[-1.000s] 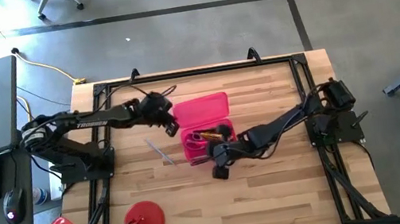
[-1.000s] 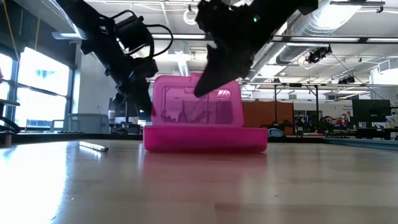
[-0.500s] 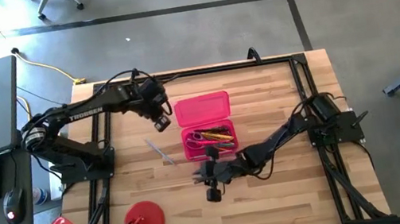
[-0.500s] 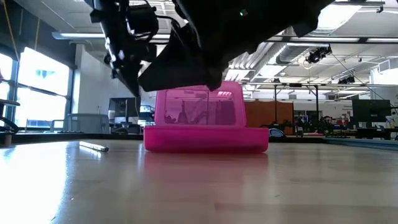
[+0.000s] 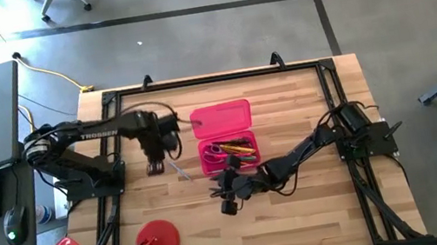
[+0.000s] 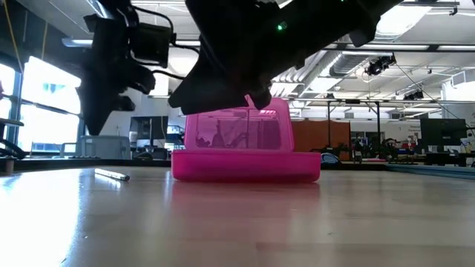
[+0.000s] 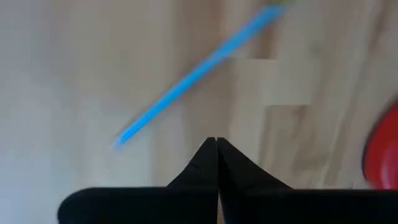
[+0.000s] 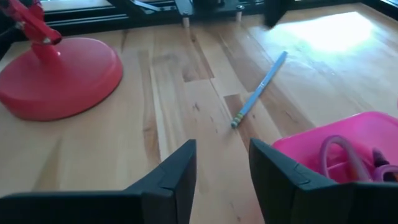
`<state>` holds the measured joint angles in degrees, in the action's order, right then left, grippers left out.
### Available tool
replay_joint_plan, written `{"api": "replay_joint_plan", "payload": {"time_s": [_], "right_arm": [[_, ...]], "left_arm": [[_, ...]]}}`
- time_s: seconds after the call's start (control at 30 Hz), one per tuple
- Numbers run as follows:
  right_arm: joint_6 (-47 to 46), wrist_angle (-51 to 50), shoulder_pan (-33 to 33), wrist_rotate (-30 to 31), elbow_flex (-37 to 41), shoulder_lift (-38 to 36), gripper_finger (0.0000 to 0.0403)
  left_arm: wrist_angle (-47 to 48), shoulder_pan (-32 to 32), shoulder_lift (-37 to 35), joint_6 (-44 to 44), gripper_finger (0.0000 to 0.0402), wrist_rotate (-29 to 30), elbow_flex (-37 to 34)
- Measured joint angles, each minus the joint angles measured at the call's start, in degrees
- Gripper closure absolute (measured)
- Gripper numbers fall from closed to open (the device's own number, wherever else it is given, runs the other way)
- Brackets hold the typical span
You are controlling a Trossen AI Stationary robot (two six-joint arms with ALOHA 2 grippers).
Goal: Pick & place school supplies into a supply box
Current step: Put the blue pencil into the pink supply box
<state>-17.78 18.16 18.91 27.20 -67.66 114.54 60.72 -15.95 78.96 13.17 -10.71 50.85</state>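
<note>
Pressing tip to tip with nothing between them, the fingers of the left gripper (image 7: 217,149) hang above the blue pencil (image 7: 196,74), which lies flat on the wooden table (image 5: 319,203) just left of the pink supply box (image 5: 226,139). Parted and empty, the right gripper (image 8: 221,168) hovers off the box's near left corner. The box sits open, lid raised, with purple-handled scissors (image 5: 216,150) and several pencils inside. A red disc (image 8: 59,74) stands near the table's front edge.
</note>
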Motion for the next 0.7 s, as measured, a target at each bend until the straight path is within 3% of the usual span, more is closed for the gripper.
{"api": "replay_joint_plan", "payload": {"time_s": [0.1, 0.23, 0.37, 0.7], "right_arm": [[0.07, -0.37, -0.03, 0.20, 0.00, 0.00, 0.0277], [0.19, -0.72, 0.01, 0.15, 0.00, -0.01, 0.0276], [0.16, -0.80, 0.01, 0.13, 0.00, -0.02, 0.0276], [-0.15, -1.64, 0.08, 0.03, 0.00, -0.02, 0.0276]], "left_arm": [[-5.05, 4.65, 0.00, 3.69, 0.0374, -0.28, -3.20], [-14.65, 9.25, 0.00, 5.09, 0.0357, 6.83, -5.90], [-22.74, 11.51, 0.00, 5.13, 0.0334, 6.89, -7.55], [-21.57, 14.96, 2.48, 9.92, 0.0245, 11.24, -7.80]]}}
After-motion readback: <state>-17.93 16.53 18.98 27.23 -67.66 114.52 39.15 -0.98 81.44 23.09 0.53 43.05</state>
